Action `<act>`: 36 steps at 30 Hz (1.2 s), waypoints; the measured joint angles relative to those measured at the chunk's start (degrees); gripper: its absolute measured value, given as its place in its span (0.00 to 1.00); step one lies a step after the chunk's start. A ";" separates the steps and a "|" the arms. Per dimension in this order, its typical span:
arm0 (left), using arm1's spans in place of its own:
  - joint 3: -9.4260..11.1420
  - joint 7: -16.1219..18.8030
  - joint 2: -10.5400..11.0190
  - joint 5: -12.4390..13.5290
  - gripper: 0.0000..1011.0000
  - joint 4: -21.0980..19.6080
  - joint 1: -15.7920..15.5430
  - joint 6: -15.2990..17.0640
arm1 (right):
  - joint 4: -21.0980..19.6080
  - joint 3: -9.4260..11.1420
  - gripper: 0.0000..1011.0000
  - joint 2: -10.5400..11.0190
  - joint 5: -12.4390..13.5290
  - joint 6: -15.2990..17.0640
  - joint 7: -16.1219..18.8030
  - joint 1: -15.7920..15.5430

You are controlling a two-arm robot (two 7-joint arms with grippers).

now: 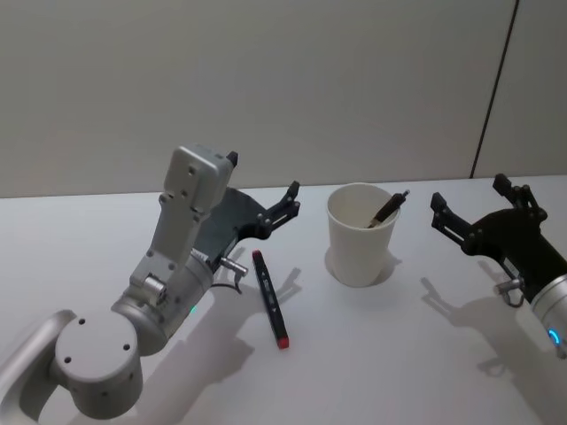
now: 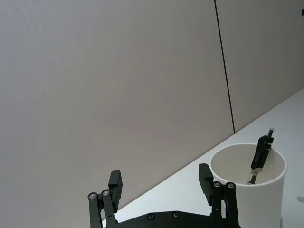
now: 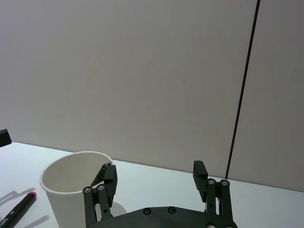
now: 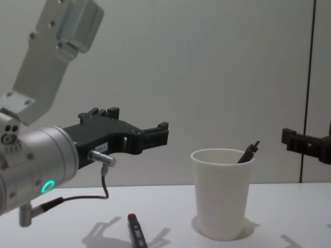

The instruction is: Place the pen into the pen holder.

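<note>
A black pen with a red end lies flat on the white table, left of the pen holder, a white paper cup. The same pen shows in the chest view and the right wrist view. A second dark pen leans inside the cup, its tip above the rim. My left gripper hovers open and empty above the lying pen, pointing toward the cup. My right gripper hangs open and empty to the right of the cup.
The white table runs back to a plain grey wall with a dark vertical seam at the right. Bare tabletop lies in front of the cup and between the two arms.
</note>
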 joint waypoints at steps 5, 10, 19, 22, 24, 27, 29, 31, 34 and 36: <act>-0.11 0.75 0.99 -0.87 0.99 -2.04 1.43 1.34 | 0.00 0.00 0.99 0.00 0.00 0.00 0.00 0.00; -0.26 1.77 2.21 -2.09 0.99 -4.54 3.20 3.41 | 0.01 0.00 0.99 0.00 0.00 0.00 0.00 0.00; -0.39 2.75 3.94 -4.39 0.99 -8.26 5.87 7.61 | 0.01 -0.01 0.99 0.00 0.00 0.00 0.01 0.00; -0.40 2.77 4.25 -4.94 0.99 -8.97 6.44 8.70 | 0.01 0.00 0.99 0.00 0.01 0.00 0.00 0.00; -0.41 2.77 4.47 -5.57 0.99 -9.54 6.93 9.98 | 0.01 -0.01 0.99 0.00 0.00 0.00 0.01 0.00; -0.40 2.72 4.63 -6.38 0.99 -10.20 7.39 11.53 | 0.01 0.00 0.99 0.00 0.00 0.00 0.00 0.00; -0.37 2.60 4.66 -7.03 0.99 -10.54 7.67 12.83 | 0.01 0.00 0.99 0.00 0.00 0.00 0.00 0.00; -0.28 2.39 4.65 -7.60 0.99 -10.79 7.98 14.03 | 0.01 -0.01 0.99 0.00 0.00 0.00 0.01 0.00; -0.12 2.23 4.44 -8.24 0.99 -10.93 8.30 15.39 | 0.01 -0.01 0.99 0.00 0.01 0.00 0.00 0.00; -0.03 2.17 4.27 -8.52 0.99 -10.93 8.41 15.96 | 0.01 -0.01 0.99 -0.01 0.01 0.00 0.01 0.00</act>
